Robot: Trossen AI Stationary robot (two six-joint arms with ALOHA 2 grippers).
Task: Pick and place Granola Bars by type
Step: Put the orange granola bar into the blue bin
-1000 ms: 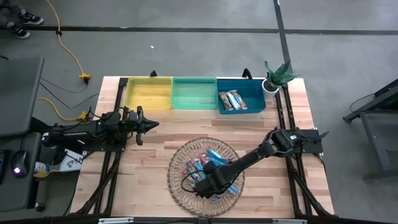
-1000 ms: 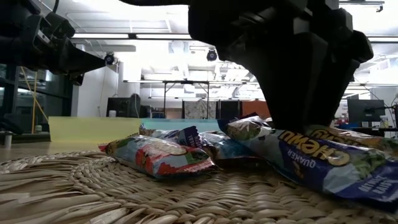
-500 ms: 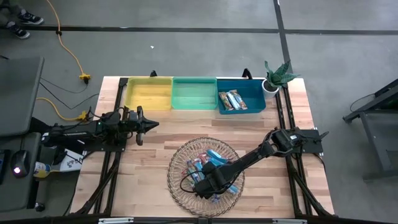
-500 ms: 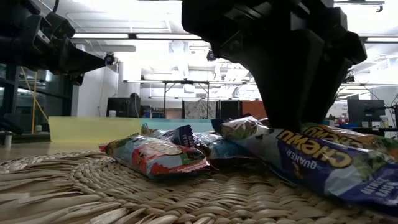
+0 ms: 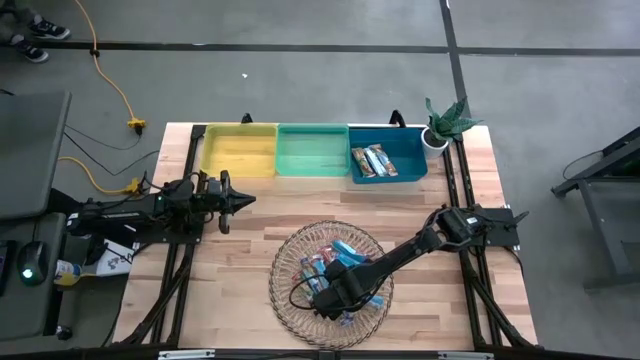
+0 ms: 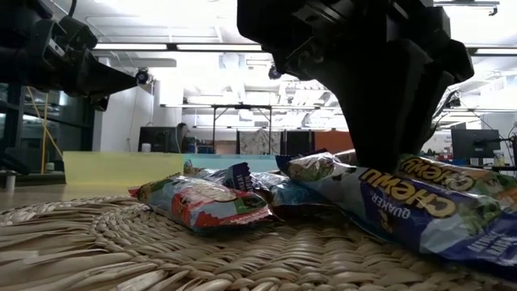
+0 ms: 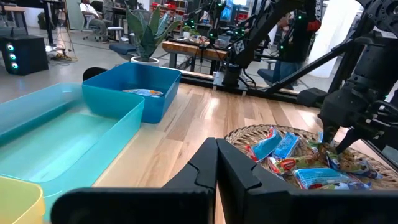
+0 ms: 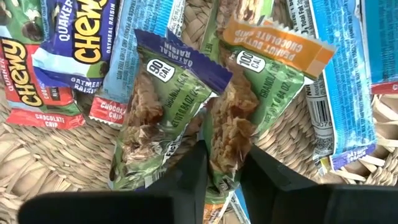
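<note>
Even overhead light fills the high view. In the low view, ceiling strips at twelve o'clock glare; the nearest wrappers seem slightly soft.

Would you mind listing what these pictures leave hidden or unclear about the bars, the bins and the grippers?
- High view: the right gripper covers several bars in the round woven basket.
- Right wrist view: its dark fingers straddle the orange-ended clear-wrapped granola bar; whether they pinch it is unclear.
- Left wrist view: the blue plastic bin wall hides most of its contents.
- Low view: the right arm blocks the room behind; the left gripper is cropped.
</note>
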